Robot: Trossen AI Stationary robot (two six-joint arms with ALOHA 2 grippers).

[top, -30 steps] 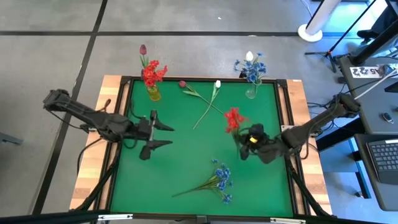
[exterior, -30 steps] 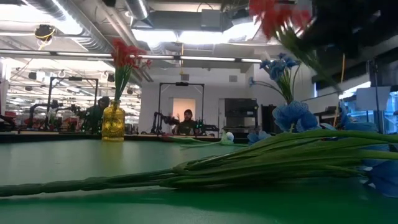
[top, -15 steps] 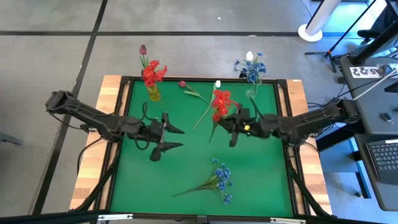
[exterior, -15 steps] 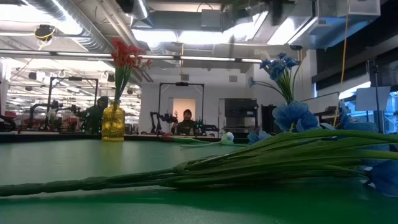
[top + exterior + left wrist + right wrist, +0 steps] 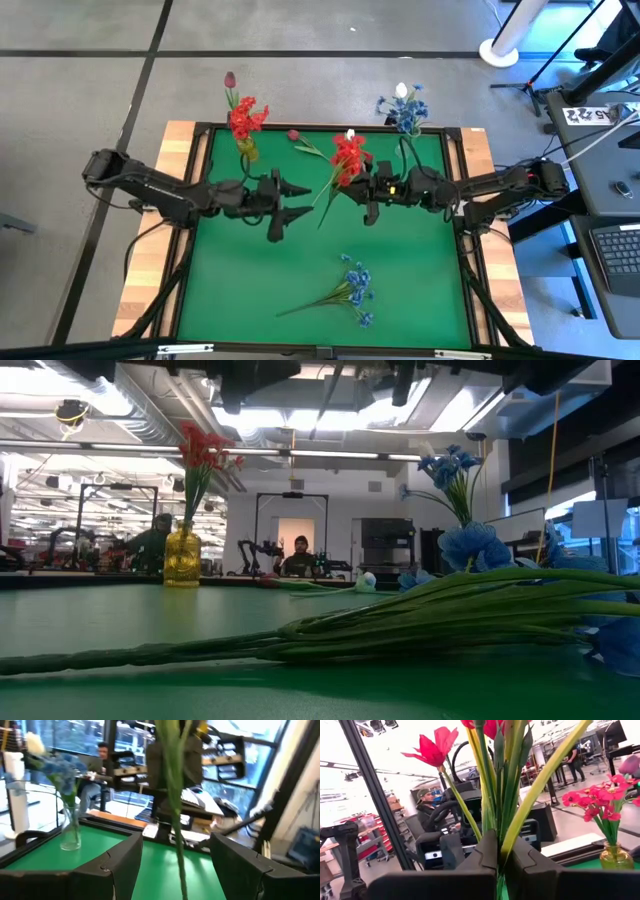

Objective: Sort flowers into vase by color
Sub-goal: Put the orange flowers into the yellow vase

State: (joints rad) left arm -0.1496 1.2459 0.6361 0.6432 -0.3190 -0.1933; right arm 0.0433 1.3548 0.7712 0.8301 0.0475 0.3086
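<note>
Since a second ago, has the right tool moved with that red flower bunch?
Yes. The right tool, shut on the red flower bunch, moved away from the blue bunch toward the yellow vase.

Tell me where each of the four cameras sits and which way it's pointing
High: overhead, straight down; left gripper, right gripper.
Low: table height, level across the blue bunch into the room; arms along the top edge.
Left wrist: past its open fingers at the held stem.
Right wrist: fingers clamp the red flowers.
Shared: yellow vase, also low view.
</note>
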